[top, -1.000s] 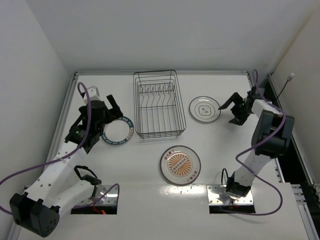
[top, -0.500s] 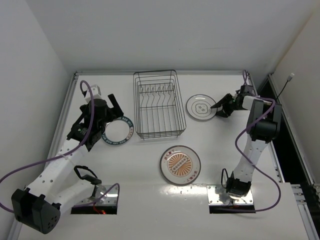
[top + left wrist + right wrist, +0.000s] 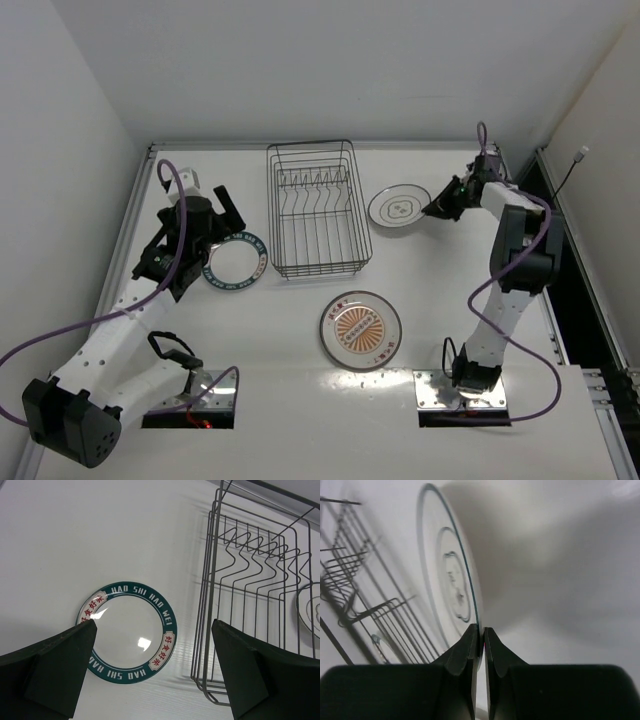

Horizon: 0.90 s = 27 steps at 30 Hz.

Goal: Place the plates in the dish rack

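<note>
The plain plate (image 3: 396, 207) with a thin dark ring sits right of the black wire dish rack (image 3: 318, 210). My right gripper (image 3: 434, 207) is shut on its right rim. In the right wrist view the fingertips (image 3: 481, 631) pinch the plate (image 3: 451, 580) edge, and the rack (image 3: 355, 587) lies beyond. My left gripper (image 3: 215, 232) hangs open over the teal-rimmed plate (image 3: 235, 261). That plate (image 3: 127, 639) lies flat between the wide jaws of the left gripper (image 3: 154, 623), untouched, with the rack (image 3: 250, 590) to its right. The orange sunburst plate (image 3: 361, 329) lies in front of the rack.
White walls enclose the table on the left, back and right. A raised rail (image 3: 133, 225) runs along the left edge. Purple cables loop from both arms. The arm bases (image 3: 463, 388) stand at the near edge.
My right gripper swung in to the plain plate's right rim and shut on it. The plate shifted slightly left and back. The left arm has barely moved.
</note>
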Each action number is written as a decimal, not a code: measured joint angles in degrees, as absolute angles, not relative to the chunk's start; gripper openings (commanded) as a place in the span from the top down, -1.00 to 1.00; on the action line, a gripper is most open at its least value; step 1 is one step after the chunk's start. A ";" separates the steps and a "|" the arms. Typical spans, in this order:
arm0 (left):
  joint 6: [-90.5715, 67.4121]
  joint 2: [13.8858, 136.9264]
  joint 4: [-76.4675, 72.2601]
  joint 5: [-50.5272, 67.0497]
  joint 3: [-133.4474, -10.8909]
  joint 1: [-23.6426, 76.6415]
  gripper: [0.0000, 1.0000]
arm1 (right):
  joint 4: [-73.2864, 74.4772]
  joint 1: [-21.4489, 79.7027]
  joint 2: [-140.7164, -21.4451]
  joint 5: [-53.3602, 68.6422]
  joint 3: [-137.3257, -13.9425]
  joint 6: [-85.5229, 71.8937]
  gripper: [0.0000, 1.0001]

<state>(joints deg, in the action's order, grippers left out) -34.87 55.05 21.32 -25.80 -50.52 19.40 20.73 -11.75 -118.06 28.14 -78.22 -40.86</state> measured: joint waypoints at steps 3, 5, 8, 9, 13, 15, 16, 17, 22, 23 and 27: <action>-34.85 55.05 21.34 -25.78 -50.52 19.40 -1.00 | 22.92 -9.67 -110.28 22.57 -78.96 -39.79 1.00; -34.81 55.05 21.34 -25.78 -50.52 19.40 -1.00 | 25.58 -7.92 -106.65 18.94 -82.30 -38.72 1.00; -34.76 55.05 21.37 -25.78 -50.52 19.40 -1.00 | 28.34 -3.29 -105.51 12.47 -93.34 -35.90 1.00; -34.76 55.05 21.37 -25.76 -50.52 19.40 -1.00 | 29.30 -1.52 -105.95 10.37 -97.38 -34.94 1.00; -34.74 55.02 21.45 -25.82 -50.52 19.40 -1.00 | 33.61 4.86 -110.19 4.27 -112.40 -31.07 1.00; -34.74 55.00 21.58 -26.04 -50.52 19.40 -1.00 | 35.83 7.57 -113.56 1.63 -118.32 -29.34 1.00; -34.70 54.98 21.63 -26.17 -50.52 19.40 -1.00 | 36.93 8.91 -115.44 -0.01 -120.95 -28.34 1.00; -34.65 54.96 21.65 -26.30 -50.52 19.40 -1.00 | 37.85 10.00 -116.84 -1.56 -122.45 -27.66 1.00; -34.13 54.92 22.26 -26.89 -50.52 19.40 -1.00 | 43.72 14.13 -122.08 -9.08 -125.34 -24.32 1.00; -34.06 54.92 22.35 -27.00 -50.52 19.40 -1.00 | 44.80 14.68 -122.91 -10.24 -125.73 -23.81 1.00; -33.65 54.92 22.72 -27.20 -50.52 19.40 -1.00 | 45.76 16.53 -124.07 -12.95 -126.10 -22.41 1.00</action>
<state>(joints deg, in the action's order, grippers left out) -33.65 54.92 22.72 -27.20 -50.52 19.40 45.76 16.53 -124.07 -12.95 -126.10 -22.41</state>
